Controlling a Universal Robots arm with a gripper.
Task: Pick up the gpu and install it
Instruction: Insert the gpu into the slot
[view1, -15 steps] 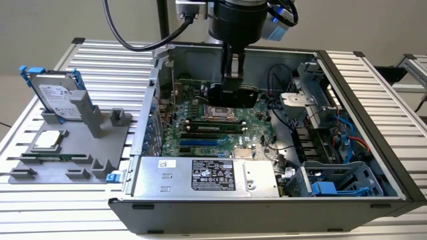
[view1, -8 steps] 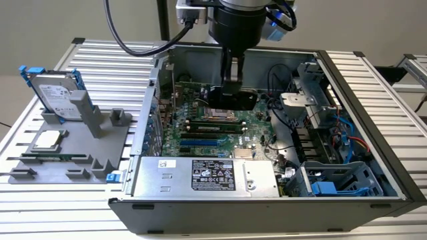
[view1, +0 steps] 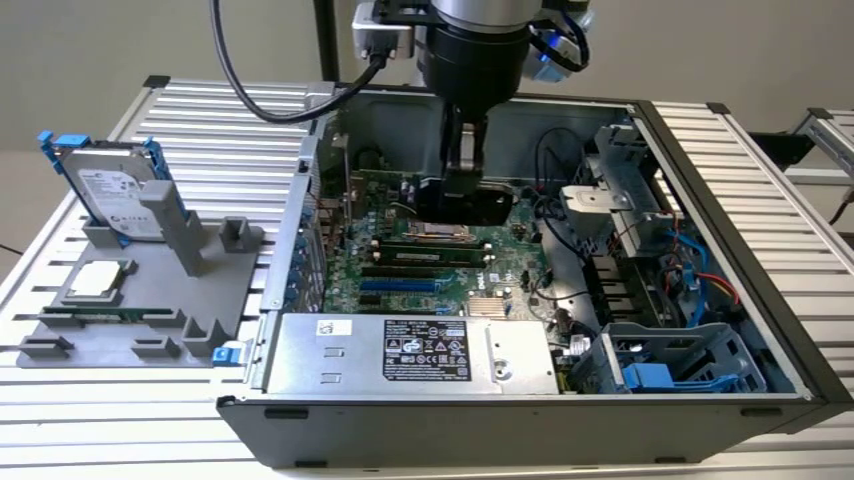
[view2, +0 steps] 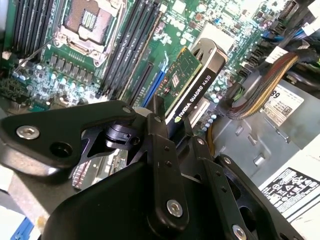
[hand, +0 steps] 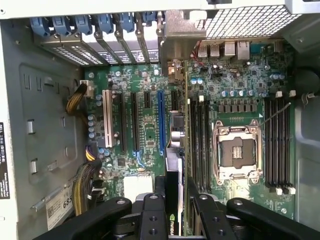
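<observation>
The gpu (view1: 470, 205) hangs upright inside the open computer case (view1: 727, 215), a little above the green motherboard (view1: 427, 258), with my gripper (view1: 462, 165) shut on its upper edge. In the second wrist view the gpu (view2: 192, 82) shows its green board and black shroud and points down at the motherboard (view2: 125, 55), my gripper (view2: 172, 127) clamped on it. In the first wrist view the gpu (hand: 175, 150) is edge-on. It sits between the blue expansion slot (hand: 161, 120) and the memory slots, held by my gripper (hand: 176, 189).
A grey fixture (view1: 147, 295) at the exterior view's left holds a hard drive (view1: 114, 190) with blue rails and a square processor chip (view1: 96, 282). The power supply (view1: 414, 352), a drive cage (view1: 667, 362), cables (view2: 265, 82) and the open processor socket (hand: 235, 152) surround the card.
</observation>
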